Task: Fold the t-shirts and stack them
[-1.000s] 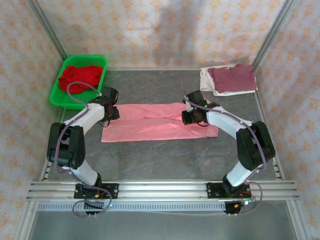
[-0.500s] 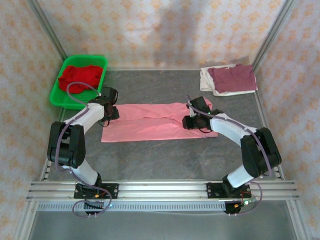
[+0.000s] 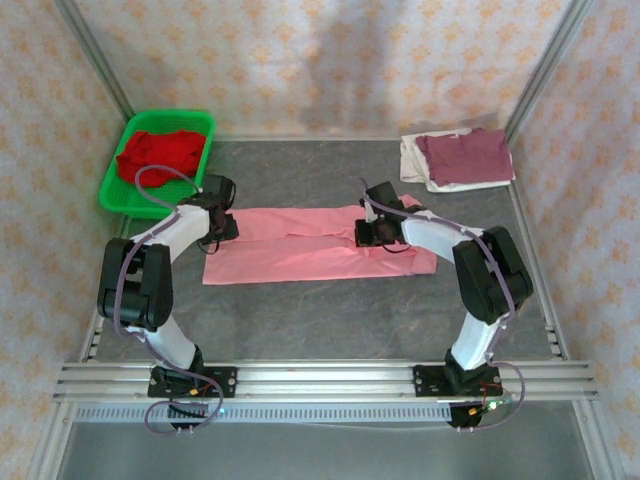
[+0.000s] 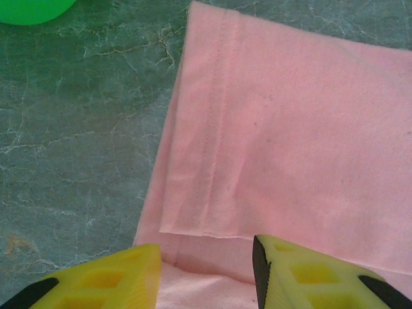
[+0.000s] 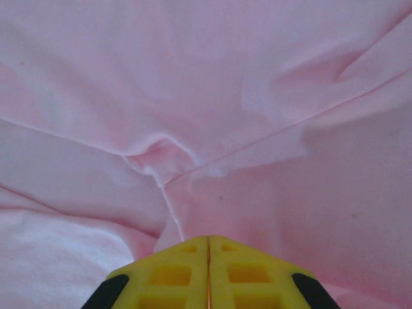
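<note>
A large salmon-pink cotton t-shirt [image 3: 320, 245] lies in the middle of the grey table [image 3: 330, 310], folded into a long strip running left to right. The left gripper [image 4: 206, 257] sits at the strip's left end with its yellow fingers partly apart over the hemmed edge, gripping nothing. The right gripper [image 5: 208, 243] rests on the right half of the shirt with its fingers pressed fully together. A small pucker and a ridge of cloth run toward its tips, but I cannot tell whether a thin layer is actually pinched.

At the far right, a folded maroon t-shirt [image 3: 465, 155] lies on a folded off-white t-shirt [image 3: 412, 160]. At the far left, a crumpled bright red t-shirt [image 3: 160, 155] sits in the green plastic mesh basket [image 3: 115, 185].

The main risk is an uneven lift. If the right gripper has caught only the top layer, or nothing at all, raising it would peel the fold open or leave the cloth behind. The left gripper's loose stance over the hem means that end could slide or bunch when the other side pulls.
</note>
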`<control>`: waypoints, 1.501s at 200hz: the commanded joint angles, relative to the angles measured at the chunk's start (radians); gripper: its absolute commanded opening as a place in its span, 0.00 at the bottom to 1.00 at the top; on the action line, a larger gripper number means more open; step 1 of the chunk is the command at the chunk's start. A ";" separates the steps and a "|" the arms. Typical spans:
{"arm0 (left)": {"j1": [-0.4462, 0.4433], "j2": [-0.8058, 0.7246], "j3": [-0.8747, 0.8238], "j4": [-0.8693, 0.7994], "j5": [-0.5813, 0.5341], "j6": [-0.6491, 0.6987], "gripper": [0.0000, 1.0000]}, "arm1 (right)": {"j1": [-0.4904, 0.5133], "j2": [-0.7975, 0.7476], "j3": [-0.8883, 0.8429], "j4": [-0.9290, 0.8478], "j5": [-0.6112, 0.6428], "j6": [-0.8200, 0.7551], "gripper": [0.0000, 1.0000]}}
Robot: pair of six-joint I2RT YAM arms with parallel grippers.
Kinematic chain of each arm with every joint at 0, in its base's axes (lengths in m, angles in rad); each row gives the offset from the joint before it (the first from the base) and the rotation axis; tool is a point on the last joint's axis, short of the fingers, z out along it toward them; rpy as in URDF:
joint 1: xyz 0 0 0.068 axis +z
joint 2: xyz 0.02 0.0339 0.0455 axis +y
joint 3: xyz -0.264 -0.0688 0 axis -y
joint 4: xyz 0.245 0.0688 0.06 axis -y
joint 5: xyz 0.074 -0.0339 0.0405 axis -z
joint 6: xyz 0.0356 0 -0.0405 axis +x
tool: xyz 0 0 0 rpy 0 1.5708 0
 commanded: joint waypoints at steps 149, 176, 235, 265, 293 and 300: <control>0.006 0.002 0.025 -0.005 -0.002 -0.007 0.42 | 0.059 -0.140 0.004 -0.075 0.189 0.025 0.26; -0.005 -0.030 0.003 0.001 -0.005 -0.007 0.42 | -0.004 -0.100 0.050 -0.088 0.105 0.107 0.28; -0.017 -0.060 -0.035 0.017 0.010 -0.016 0.42 | -0.013 0.055 0.119 -0.149 0.029 0.143 0.20; -0.016 -0.063 -0.043 0.014 0.002 -0.012 0.42 | -0.006 0.051 0.030 -0.152 0.049 0.139 0.17; -0.019 -0.062 -0.045 0.020 0.007 -0.015 0.43 | -0.001 0.019 -0.054 -0.134 0.039 0.140 0.14; -0.018 -0.063 -0.046 0.022 0.008 -0.016 0.43 | 0.004 0.008 -0.066 -0.133 0.036 0.141 0.14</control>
